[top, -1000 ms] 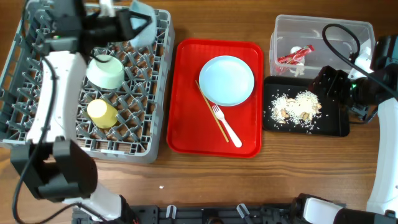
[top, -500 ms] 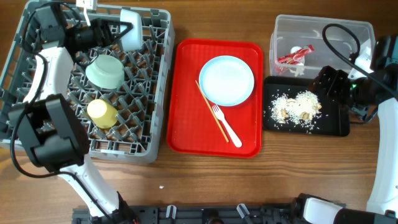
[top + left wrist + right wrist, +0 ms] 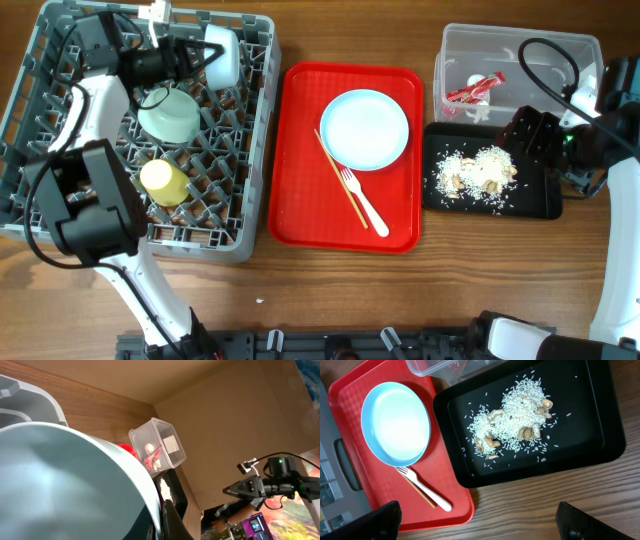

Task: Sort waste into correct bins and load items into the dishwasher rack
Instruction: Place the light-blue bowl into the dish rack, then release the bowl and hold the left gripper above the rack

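My left gripper (image 3: 203,58) is shut on the rim of the pale blue-white bowl (image 3: 222,55), held on edge over the back right of the grey dishwasher rack (image 3: 255,150). In the left wrist view the bowl (image 3: 65,480) fills the lower left of the frame and one finger (image 3: 172,521) presses its rim. The light green bowl (image 3: 168,113) and the yellow-green cup (image 3: 163,180) sit in the rack. The plate (image 3: 364,129), fork (image 3: 366,204) and chopsticks (image 3: 340,180) lie on the red tray (image 3: 300,200). My right gripper (image 3: 535,135) is open and empty above the black tray (image 3: 540,205), which holds rice crumbs (image 3: 480,170).
The clear tub (image 3: 520,50) at the back right holds the red wrapper (image 3: 475,88). The right wrist view shows the plate (image 3: 395,425), the fork (image 3: 427,492), the rice (image 3: 512,425) and bare wooden table (image 3: 535,510) in front of the black tray.
My left arm has dropped down to the rack, and the pale bowl has swung from tilted in the air to on edge at the rack's back right. The right arm has not moved.
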Action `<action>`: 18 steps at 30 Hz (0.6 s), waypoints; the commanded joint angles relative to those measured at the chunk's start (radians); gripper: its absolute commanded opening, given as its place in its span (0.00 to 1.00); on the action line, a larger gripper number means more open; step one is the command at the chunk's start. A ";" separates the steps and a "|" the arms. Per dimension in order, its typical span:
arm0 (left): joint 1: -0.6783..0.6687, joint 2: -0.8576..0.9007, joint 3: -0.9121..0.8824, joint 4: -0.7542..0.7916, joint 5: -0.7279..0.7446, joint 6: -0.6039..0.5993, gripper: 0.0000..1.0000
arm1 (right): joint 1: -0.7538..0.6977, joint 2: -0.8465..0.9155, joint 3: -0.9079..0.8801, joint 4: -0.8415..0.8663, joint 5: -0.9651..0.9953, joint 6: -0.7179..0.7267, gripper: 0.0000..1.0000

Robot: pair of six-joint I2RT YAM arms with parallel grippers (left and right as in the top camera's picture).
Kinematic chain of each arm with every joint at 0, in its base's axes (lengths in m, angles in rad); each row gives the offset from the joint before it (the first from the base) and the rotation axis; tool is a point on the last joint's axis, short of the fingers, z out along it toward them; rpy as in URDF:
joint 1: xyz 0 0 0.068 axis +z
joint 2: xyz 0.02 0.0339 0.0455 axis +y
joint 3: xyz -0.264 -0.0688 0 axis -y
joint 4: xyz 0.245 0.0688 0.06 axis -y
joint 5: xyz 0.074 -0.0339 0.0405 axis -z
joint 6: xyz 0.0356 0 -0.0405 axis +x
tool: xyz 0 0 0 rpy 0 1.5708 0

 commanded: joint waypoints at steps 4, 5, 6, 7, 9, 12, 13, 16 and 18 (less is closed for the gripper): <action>-0.003 0.015 0.000 0.005 -0.076 0.012 0.04 | -0.002 -0.016 0.014 -0.006 -0.009 -0.008 1.00; -0.003 0.016 0.000 0.005 -0.079 0.012 0.04 | -0.002 -0.016 0.014 -0.006 -0.010 -0.008 1.00; -0.003 0.021 0.000 0.004 -0.078 0.010 0.04 | -0.002 -0.016 0.014 -0.006 -0.009 -0.002 1.00; -0.003 0.024 0.000 0.004 -0.078 0.007 0.04 | -0.002 -0.016 0.014 -0.006 -0.010 -0.001 1.00; -0.003 0.037 0.000 0.002 -0.079 -0.002 0.04 | -0.002 -0.016 0.014 -0.006 -0.010 -0.001 1.00; -0.003 0.055 0.000 0.001 -0.078 -0.014 0.04 | -0.002 -0.016 0.014 -0.007 -0.010 -0.001 1.00; -0.003 0.056 0.000 0.002 -0.079 -0.014 0.04 | -0.002 -0.016 0.014 -0.007 -0.010 -0.001 1.00; -0.001 0.056 0.000 0.007 -0.103 -0.014 0.04 | -0.002 -0.016 0.014 -0.008 -0.009 -0.001 1.00; 0.005 0.056 0.000 0.008 -0.130 -0.014 0.04 | -0.002 -0.016 0.014 -0.008 -0.009 -0.001 1.00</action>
